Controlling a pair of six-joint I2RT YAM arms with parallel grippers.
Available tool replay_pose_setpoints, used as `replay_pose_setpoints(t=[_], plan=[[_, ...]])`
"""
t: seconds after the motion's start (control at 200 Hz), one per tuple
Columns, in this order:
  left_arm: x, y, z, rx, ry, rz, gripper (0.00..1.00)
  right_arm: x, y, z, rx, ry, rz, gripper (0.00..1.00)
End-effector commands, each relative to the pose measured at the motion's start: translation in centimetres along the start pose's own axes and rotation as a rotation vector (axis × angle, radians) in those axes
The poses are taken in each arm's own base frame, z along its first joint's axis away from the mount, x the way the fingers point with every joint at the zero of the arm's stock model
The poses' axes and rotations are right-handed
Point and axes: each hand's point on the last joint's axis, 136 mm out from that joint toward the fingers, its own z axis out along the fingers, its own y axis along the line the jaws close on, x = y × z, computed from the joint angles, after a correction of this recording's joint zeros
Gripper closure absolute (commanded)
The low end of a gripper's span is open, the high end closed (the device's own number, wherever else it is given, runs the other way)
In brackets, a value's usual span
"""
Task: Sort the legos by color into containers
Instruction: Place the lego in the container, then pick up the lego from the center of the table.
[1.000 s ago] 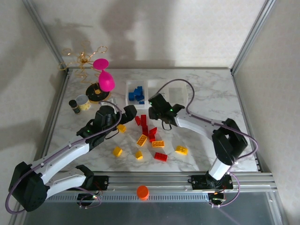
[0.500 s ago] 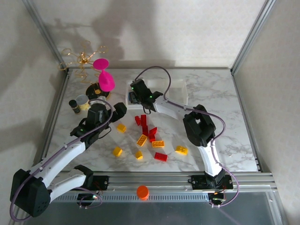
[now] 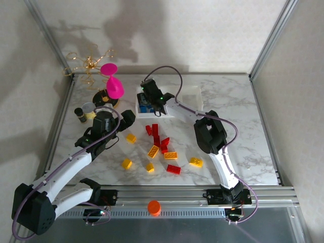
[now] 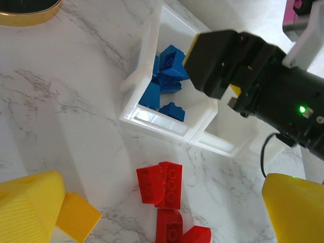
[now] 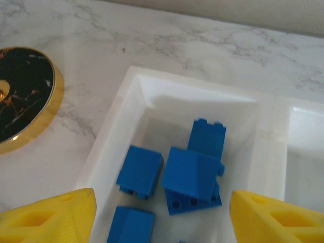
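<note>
The right gripper (image 5: 162,210) is held above the left-end bin of the containers (image 5: 136,76). Its yellow fingers (image 5: 48,215) are spread wide and nothing is held between them. The blue legos (image 5: 190,174) are seen lying inside that bin directly beneath it.

The left gripper (image 4: 162,212) is also parted and empty. It is stationed in front of the containers, on the near left side. Red legos (image 3: 158,137) and yellow legos (image 3: 153,151) are scattered on the surface in front of the containers, the nearest red ones close to the rim.

The surface is a white marble-patterned table (image 3: 243,126). It is enclosed by pale textured walls and aluminium posts. To the left of the containers a black-and-gold disc (image 5: 20,101), a pink ornament (image 3: 114,86), a gold wire piece (image 3: 88,63) and a small tin can (image 3: 88,110) are placed.

One second ago the right gripper was placed in front of the middle bin, close to the red pile; it has since been carried over the left-end bin. The left gripper has been drawn slightly away from the containers. The loose bricks are unchanged.
</note>
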Motion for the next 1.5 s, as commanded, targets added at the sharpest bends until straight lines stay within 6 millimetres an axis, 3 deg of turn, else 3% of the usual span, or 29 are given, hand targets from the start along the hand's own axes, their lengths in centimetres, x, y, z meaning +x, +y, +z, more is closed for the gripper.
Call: replay_pose_setpoints(t=[0.0, 0.105, 0.365, 0.671, 1.006, 1.492], plan=[[-0.6, -0.9, -0.5, 0.043, -0.016, -0.015, 0.00, -1.6, -0.1, -4.6, -0.046, -0.032, 0.036, 0.28], [0.1, -0.8, -0.6, 0.052, 0.008, -0.014, 0.00, 0.6, -1.1, -6.8, -0.044, 0.021, 0.067, 0.26], [2.3, -0.9, -0.8, 0.079, 0.064, 0.008, 0.00, 8.7, -4.1, -10.6, 0.006, 0.186, 0.144, 0.23], [5.2, -1.9, -0.6, 0.098, 0.117, 0.044, 0.00, 16.1, -4.1, -12.9, 0.013, 0.316, 0.150, 0.21], [6.1, -1.7, -0.1, 0.090, 0.139, 0.043, 0.00, 19.2, -2.4, -11.7, -0.010, 0.389, 0.168, 0.24], [6.1, -1.3, 0.0, 0.068, 0.134, 0.056, 0.00, 22.0, -2.8, -10.4, 0.012, 0.448, 0.128, 0.31]])
